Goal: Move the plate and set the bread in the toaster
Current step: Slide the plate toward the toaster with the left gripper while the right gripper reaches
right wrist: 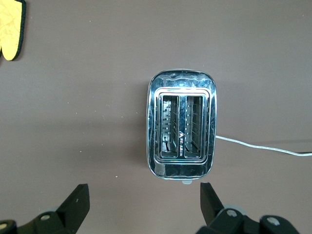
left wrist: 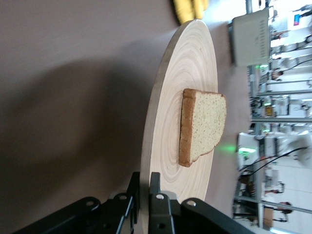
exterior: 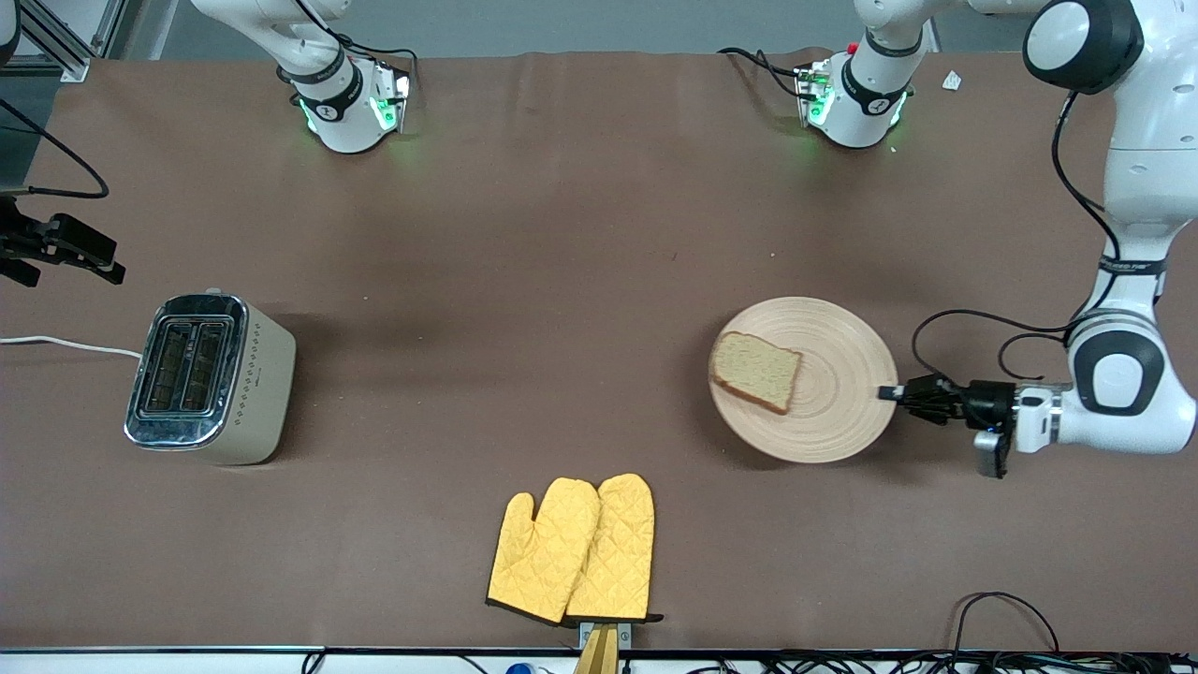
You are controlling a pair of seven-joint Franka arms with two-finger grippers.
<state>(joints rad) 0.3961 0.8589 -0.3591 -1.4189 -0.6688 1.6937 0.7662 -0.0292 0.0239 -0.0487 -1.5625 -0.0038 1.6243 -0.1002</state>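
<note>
Bread (exterior: pixel 756 371) lies on the plate (exterior: pixel 833 393), toward the left arm's end of the counter (exterior: pixel 562 234). The left gripper (exterior: pixel 889 393) has its fingers (left wrist: pixel 158 209) pinching the plate's rim. The toaster (exterior: pixel 211 379) stands well apart at the right arm's end, both slots empty. The right gripper (right wrist: pixel 144 207) hangs over it, fingers spread. Yellow oven mitts (exterior: pixel 576 550) lie nearer the front camera.

You see two glossy white arms with rounded shells, black joint caps and dark rings, green lights glowing at both bases, black cables looping along the left arm, and matte black gripper fingers (right wrist: pixel 78 204) with small silver screws
</note>
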